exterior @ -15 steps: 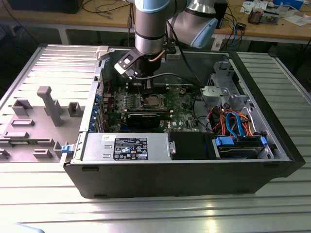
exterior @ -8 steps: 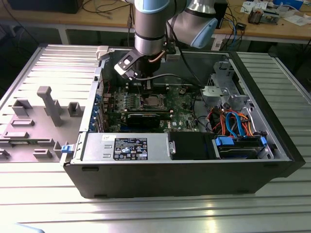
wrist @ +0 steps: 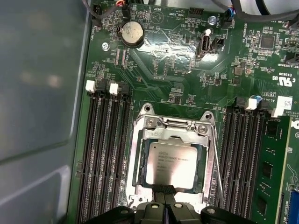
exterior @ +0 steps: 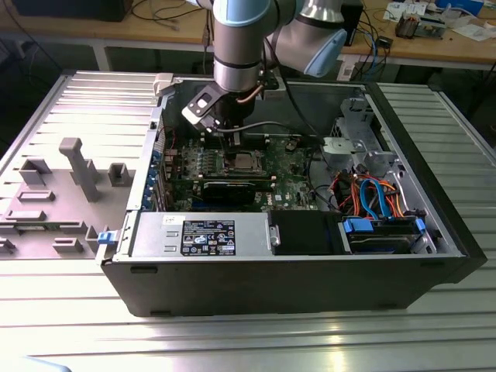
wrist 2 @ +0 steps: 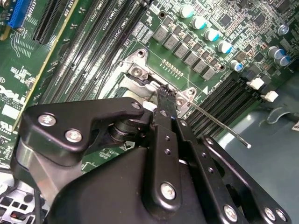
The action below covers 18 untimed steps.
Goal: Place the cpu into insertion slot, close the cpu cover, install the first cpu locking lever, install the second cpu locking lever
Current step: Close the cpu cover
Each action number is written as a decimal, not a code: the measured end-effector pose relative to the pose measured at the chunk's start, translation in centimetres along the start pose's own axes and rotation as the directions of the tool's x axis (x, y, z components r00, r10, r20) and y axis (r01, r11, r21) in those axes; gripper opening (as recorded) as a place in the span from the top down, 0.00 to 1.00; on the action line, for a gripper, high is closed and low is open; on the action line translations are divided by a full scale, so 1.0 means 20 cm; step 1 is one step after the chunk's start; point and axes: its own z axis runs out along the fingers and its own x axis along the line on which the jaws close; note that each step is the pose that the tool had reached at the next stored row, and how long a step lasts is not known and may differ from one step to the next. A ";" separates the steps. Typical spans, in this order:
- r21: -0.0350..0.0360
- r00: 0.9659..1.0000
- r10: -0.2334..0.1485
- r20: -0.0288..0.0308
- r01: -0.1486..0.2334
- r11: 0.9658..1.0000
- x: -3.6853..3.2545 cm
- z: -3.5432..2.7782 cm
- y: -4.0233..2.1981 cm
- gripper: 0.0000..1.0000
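Exterior view: the arm [exterior: 240,46] reaches down into the open case [exterior: 310,271] on the table [exterior: 232,341]. Its gripper [exterior: 232,139] is just above the cpu [exterior: 246,162] at the middle of the board [exterior: 294,182]. Second wrist view: the fingers [wrist 2: 164,140] are together and clamp nothing, and their tip rests at the edge of the slot [wrist 2: 140,77]. One wire lever [wrist 2: 219,125] stands out free, slanting over the memory slots [wrist 2: 93,51], not latched. First wrist view: the cpu [wrist: 170,163] lies seated in the slot [wrist: 175,123], the cover [wrist: 141,158] lies flat round it, and the closed tip sits at the cover's near edge. Judgement: placing and closing appear done and the lever steps are in hand. Whether the other lever is already hooked cannot be told. Latching calls for a steady push on the thin wire, down and sideways under its hook, without the tip slipping off.
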 end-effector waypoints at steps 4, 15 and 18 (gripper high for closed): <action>0.000 1.000 -0.002 0.000 0.002 1.000 0.000 0.009 0.000 0.89; 0.000 1.000 -0.002 0.001 0.002 1.000 0.000 0.001 -0.007 0.89; 0.000 1.000 -0.002 0.001 0.002 1.000 -0.001 -0.021 0.012 0.89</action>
